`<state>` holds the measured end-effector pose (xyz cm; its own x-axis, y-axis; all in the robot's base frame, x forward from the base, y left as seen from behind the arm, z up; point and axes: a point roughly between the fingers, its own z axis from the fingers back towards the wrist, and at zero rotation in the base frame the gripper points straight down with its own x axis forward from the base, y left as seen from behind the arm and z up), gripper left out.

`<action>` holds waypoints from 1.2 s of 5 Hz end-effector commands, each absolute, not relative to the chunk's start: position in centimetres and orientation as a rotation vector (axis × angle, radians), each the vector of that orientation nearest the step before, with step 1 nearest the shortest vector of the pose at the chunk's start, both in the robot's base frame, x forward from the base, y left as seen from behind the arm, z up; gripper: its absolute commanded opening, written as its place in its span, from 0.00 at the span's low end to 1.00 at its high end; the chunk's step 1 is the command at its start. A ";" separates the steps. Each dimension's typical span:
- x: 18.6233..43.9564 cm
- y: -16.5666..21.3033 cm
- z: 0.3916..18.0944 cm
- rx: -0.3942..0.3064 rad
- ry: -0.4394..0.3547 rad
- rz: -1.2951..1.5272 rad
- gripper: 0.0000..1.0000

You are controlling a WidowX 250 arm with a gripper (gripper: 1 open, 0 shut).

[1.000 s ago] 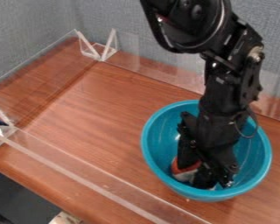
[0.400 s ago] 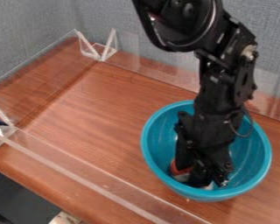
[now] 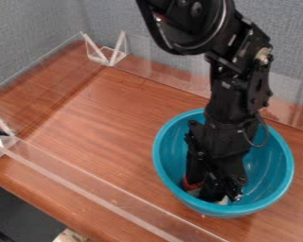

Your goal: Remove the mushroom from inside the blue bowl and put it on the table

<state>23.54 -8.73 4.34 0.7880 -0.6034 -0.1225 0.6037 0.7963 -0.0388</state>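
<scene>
hand | inside blue bowl | mushroom partly hidden | bowl on table

robot arm is seen in matte blk w/ glossy patches, built from chunky rounded segs, w/ a thick blk cable looped at the top & small metallic screws / lt specks dotted abt the joints.

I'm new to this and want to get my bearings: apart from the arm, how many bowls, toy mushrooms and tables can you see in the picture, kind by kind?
Bowls: 1, the turquoise-blue bowl
Toy mushrooms: 1, the toy mushroom, mostly hidden by the jaws
Tables: 1, the wood-grain table
Total: 3
</scene>
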 end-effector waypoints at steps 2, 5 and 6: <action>23.5 -7.3 4.9 0.009 0.121 -0.633 0.00; 23.8 -6.1 6.1 0.004 0.118 -0.561 0.00; 24.1 -6.0 6.0 0.008 0.112 -0.549 0.00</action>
